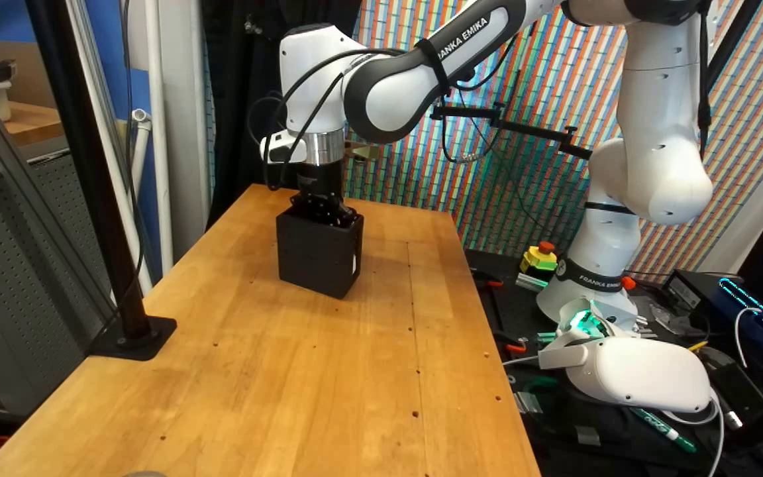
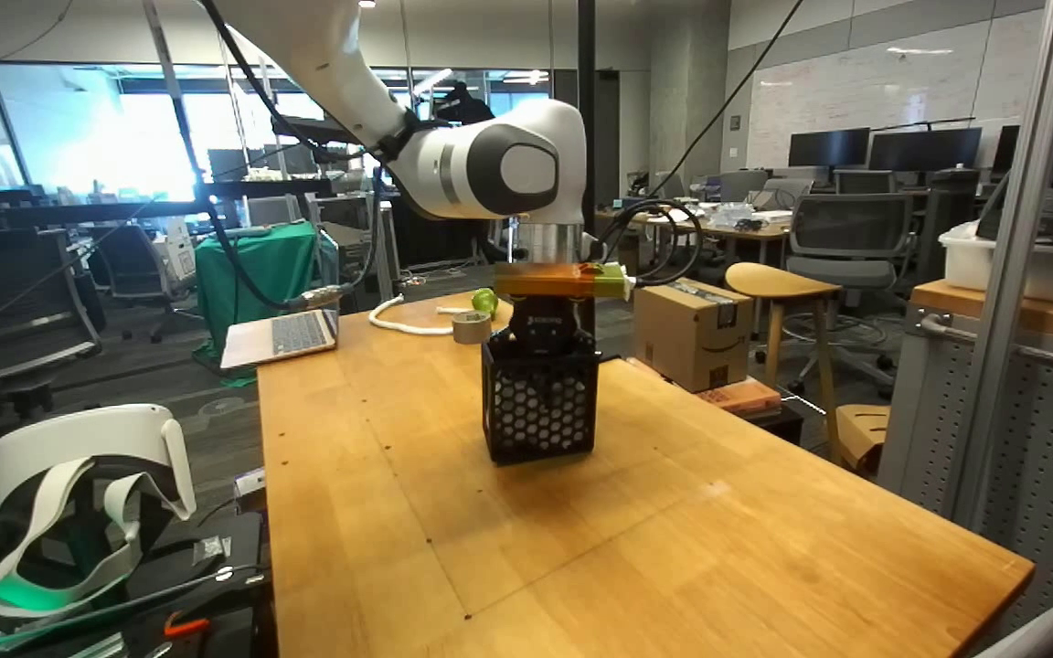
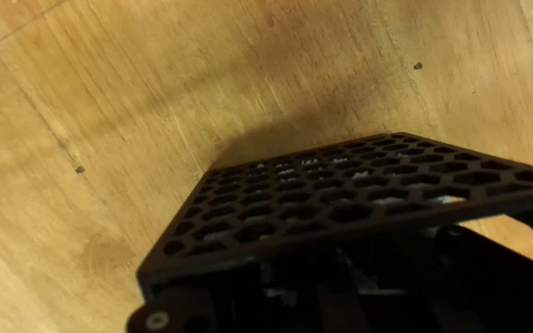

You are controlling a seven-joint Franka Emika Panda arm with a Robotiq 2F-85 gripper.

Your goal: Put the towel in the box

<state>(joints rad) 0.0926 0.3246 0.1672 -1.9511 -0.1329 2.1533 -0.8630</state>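
The black box [image 1: 315, 255] stands upright on the wooden table. It also shows in an exterior view [image 2: 543, 453] and in the wrist view [image 3: 248, 260], where a side wall has hexagonal holes. White material, seemingly the towel [image 2: 536, 425], shows through these holes inside the box. Small pale patches of it also show in the wrist view [image 3: 391, 200]. My gripper [image 1: 323, 207] points straight down into the box from above; it also shows in an exterior view [image 2: 545, 343]. Its fingertips are hidden by the walls and deep shadow, so I cannot see whether they touch the towel.
On the wooden table [image 1: 328, 371] are a tape roll [image 2: 471, 327], a white cord [image 2: 403, 323], a green object [image 2: 484, 301] and a laptop [image 2: 284, 336]. A black pole [image 1: 133, 291] stands on the table's edge. A white headset [image 1: 640, 374] sits beside the table.
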